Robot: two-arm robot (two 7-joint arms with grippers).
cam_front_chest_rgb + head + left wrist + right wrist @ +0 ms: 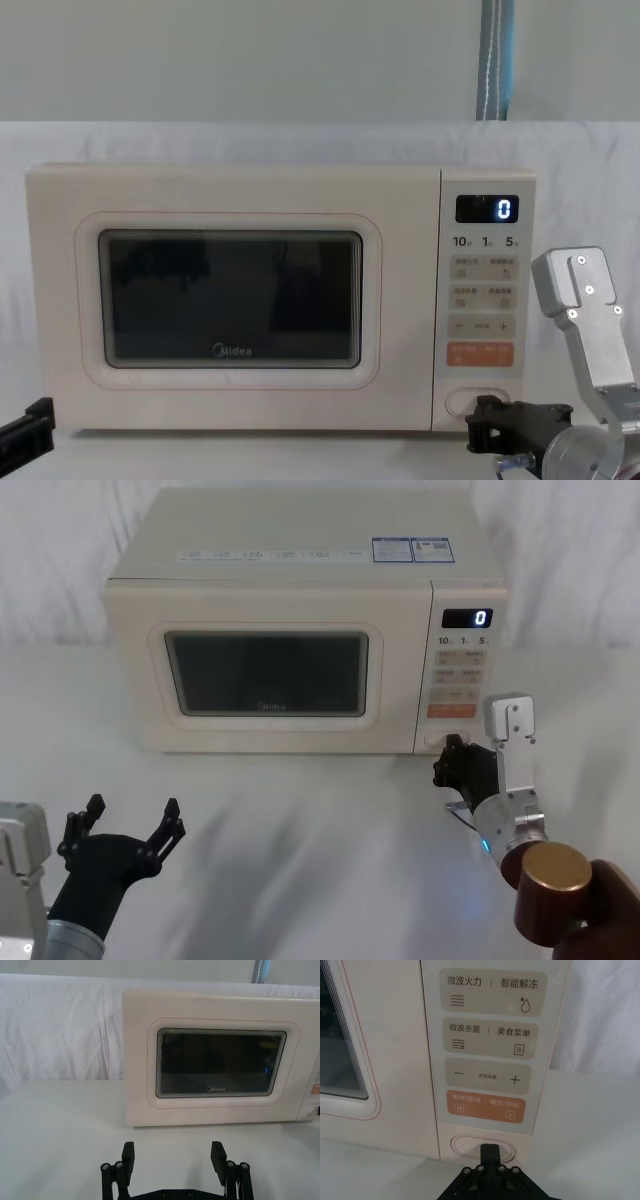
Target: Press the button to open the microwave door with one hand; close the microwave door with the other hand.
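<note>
At lower right in the head view, the right gripper sits at the button with its fingertips together — contact itself is hidden. The microwave door is flush-shut. At lower left the left gripper hangs spread wide, its arm cut off by the frame.

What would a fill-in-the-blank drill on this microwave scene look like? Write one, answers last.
1. The microwave door is ____.
2. The right pincer points at the oval ____ under the orange key.
3. The display reads ____.
4. The left pincer has its fingers ____, away from the microwave.

Answers: shut; button; 0; open
</note>
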